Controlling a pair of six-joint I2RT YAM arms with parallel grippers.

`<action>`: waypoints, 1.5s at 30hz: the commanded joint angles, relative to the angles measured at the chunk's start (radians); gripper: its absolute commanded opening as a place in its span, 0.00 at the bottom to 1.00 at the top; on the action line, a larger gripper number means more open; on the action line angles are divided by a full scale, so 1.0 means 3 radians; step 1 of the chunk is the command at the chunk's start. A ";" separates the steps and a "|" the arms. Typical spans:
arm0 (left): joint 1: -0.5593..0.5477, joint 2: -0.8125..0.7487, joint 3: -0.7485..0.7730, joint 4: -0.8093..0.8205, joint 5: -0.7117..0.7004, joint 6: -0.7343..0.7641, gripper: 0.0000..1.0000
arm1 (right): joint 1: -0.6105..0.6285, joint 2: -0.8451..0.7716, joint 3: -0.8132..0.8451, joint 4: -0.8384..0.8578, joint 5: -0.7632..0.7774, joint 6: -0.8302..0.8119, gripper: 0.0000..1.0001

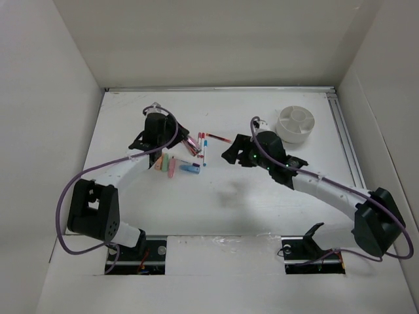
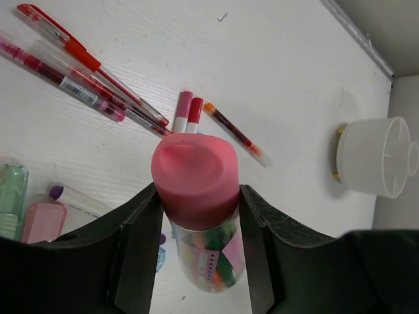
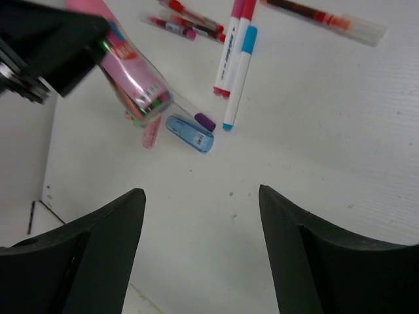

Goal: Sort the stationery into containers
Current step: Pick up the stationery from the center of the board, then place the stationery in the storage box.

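**A:** From above, where does everything lie?

**B:** The tub sits at the far right of the bench. The stationery is a loose heap left of centre, well apart from the tub. Neither tool can be read at that size.

**A:** And the left wrist view?

**B:** The left tool is pinching a pink-capped tube just under its cap, and coloured bits show through the clear wall. Beyond it lie red pens and two markers side by side. The tub is off to the right.

**A:** How will the tube handle?

**B:** I'd judge it light and stiff, but round and smooth, so it could twist or slide in the pinch. Just below the wider cap looks the sound place to hold it.

**A:** The right wrist view?

**B:** The right tool is spread, with nothing between its fingers, hovering over bare bench. The tube hangs tilted, its lower end close to a blue piece — whether it touches the bench I can't tell. That piece looks short and light, best taken across its narrow sides.
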 commanded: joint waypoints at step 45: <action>-0.1193 0.0048 -0.0174 0.1059 0.1393 0.2109 0.00 | -0.0662 0.0299 0.0763 -0.0371 -0.1317 0.0011 0.85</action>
